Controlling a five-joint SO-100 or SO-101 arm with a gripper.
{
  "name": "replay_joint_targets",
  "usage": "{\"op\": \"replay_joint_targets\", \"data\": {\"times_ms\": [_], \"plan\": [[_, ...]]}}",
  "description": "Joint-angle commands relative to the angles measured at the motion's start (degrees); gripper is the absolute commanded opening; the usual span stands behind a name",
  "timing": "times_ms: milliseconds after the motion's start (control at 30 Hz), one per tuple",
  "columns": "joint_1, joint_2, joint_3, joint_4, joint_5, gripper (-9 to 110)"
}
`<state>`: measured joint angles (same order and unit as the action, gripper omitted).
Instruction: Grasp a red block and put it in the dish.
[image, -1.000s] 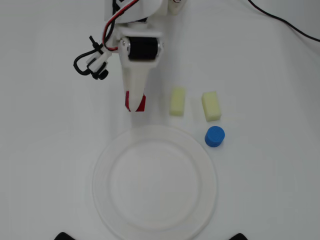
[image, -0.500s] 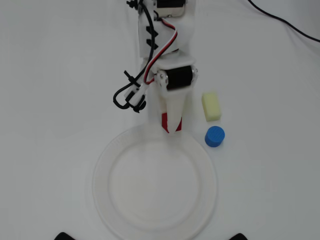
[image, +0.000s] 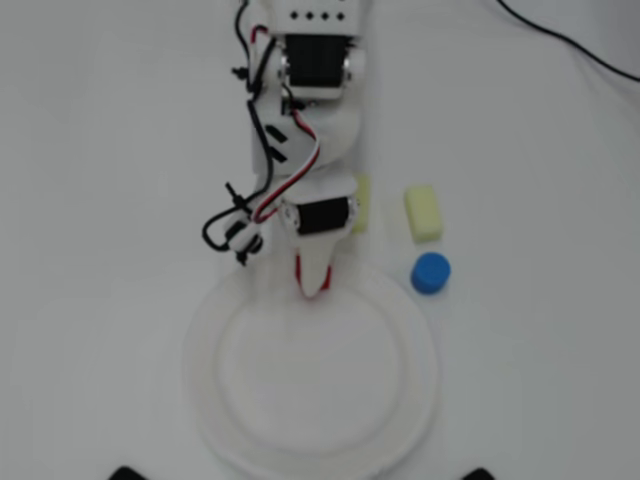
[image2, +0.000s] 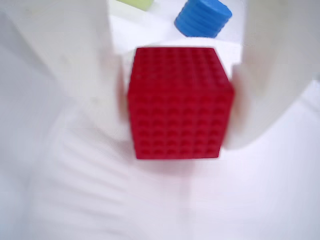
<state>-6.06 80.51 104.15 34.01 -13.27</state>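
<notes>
The tool (image2: 177, 100) squeezes the small red cube (image2: 177, 102) tight over the big round white dish's (image: 205, 385) rim. Letting go is left.

A plain white table (image: 90, 200) fills the whole overhead view, matte and evenly lit, with only soft, faint shadows. A thin black cable (image: 570, 42) crosses its top right corner. Two small dark objects (image: 125, 473) sit at the bottom edge, one at the left and one at the right, cut off by the frame. No walls, floor or windows show.
</notes>
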Motion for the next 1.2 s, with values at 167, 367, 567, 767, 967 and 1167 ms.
{"op": "replay_joint_targets", "data": {"times_ms": [167, 367, 567, 767, 967, 1167], "plan": [[0.9, 0.5, -9.1, 8.8, 2.2, 15], [1.7, 1.2, -17.9, 19.9, 5.4, 32], [1.8, 4.2, -27.2, 32.0, 6.9, 40], [1.9, 13.4, -31.2, 46.1, 5.3, 45], [3.9, 26.6, -22.9, 52.2, 6.6, 48], [5.0, 46.3, -0.1, 45.4, 4.1, 47]]}}
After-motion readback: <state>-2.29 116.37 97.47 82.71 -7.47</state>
